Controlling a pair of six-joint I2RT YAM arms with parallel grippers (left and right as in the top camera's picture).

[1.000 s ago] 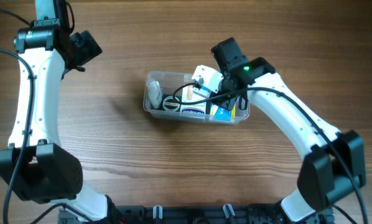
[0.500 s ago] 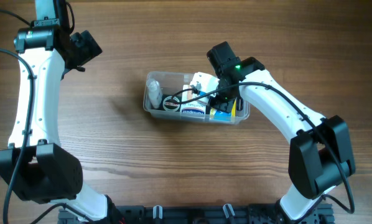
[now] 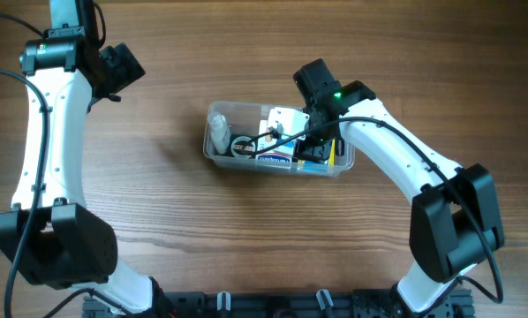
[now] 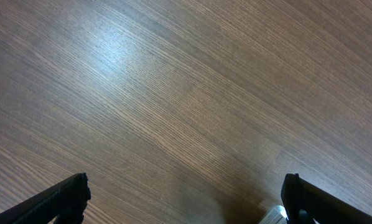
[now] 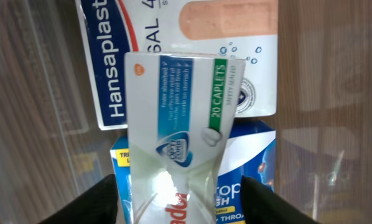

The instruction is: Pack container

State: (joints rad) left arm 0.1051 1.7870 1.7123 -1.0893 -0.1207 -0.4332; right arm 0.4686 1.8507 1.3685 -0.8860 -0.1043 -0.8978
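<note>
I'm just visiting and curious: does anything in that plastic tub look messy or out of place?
Nothing spilled or broken. Only the caplets box sits slightly crooked over the Hansaplast box and a blue box in the container, stacked rather than side by side.

White-green caplet box point(image 5: 173, 130), brown woodgrain table point(image 4: 173, 93)

Bright, even light, with a pale sheen on the table point(image 4: 111, 56) and glare washing the caplet box point(image 5: 167, 186).
</note>
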